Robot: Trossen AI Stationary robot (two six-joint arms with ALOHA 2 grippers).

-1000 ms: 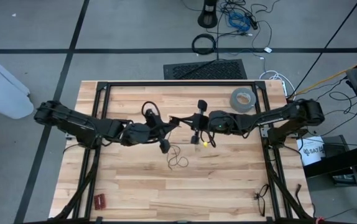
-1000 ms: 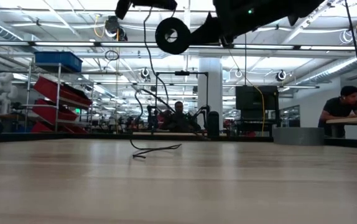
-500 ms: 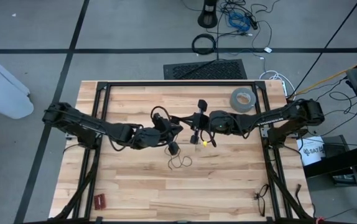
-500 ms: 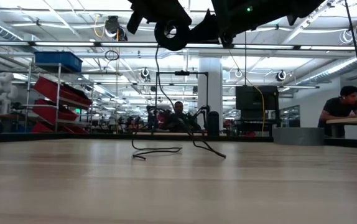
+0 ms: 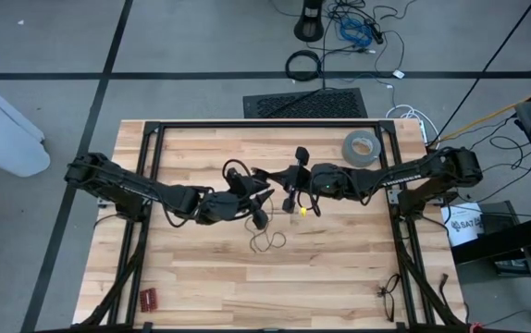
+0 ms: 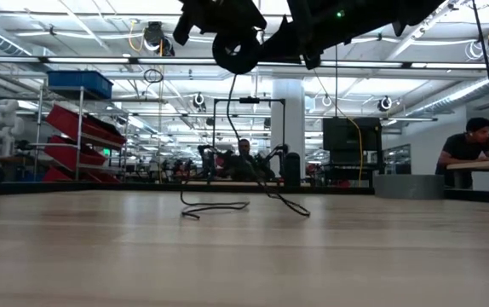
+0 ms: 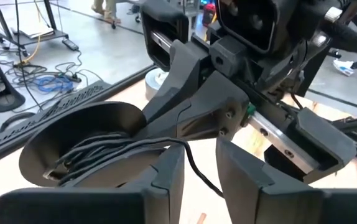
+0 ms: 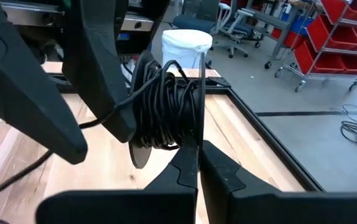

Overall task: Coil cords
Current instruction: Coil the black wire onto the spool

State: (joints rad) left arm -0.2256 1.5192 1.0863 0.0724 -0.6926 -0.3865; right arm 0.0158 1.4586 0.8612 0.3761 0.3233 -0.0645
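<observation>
Wooden table [image 5: 210, 277] in open lab hall. Above centre: right end effector [image 8: 194, 155] clenched on spool rim [image 8: 198, 99], cord [image 8: 163, 102] wound on it; left end effector [image 7: 200, 165] parted around the strand, loose. Tail of cord looped on table.

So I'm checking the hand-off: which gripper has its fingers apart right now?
The left gripper: a gap shows between its fingers, the cord running through. The right gripper is pinched shut on the spool's rim.

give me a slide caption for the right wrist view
Right gripper shut on a spool wound with thin black cord, the left gripper alongside.
</observation>
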